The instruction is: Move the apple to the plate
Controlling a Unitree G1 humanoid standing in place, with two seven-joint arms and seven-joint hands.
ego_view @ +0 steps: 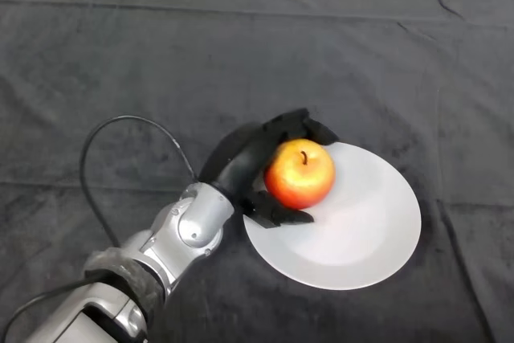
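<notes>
My robot hand [245,158] is wrapped round the apple [299,173], with the fingers [293,124] curling over its far side and my thumb [279,214] reaching under its near side, so the fruit is clamped between them. The apple is red, shading to yellow-orange near the top, and it sits upright with its short brown stem pointing up (the stem is plain to see in the dimple on top). It is over the left part of the white plate [361,238], near the rim closest to my arm; I cannot tell whether its underside is touching the plate or just above it. My thumb lies across the plate's left edge. The plate itself is round and rests flat on the tabletop [120,54], which is covered by a dark, slightly creased cloth. My silver-grey forearm [189,226] comes in from the lower left and angles up toward the plate.
</notes>
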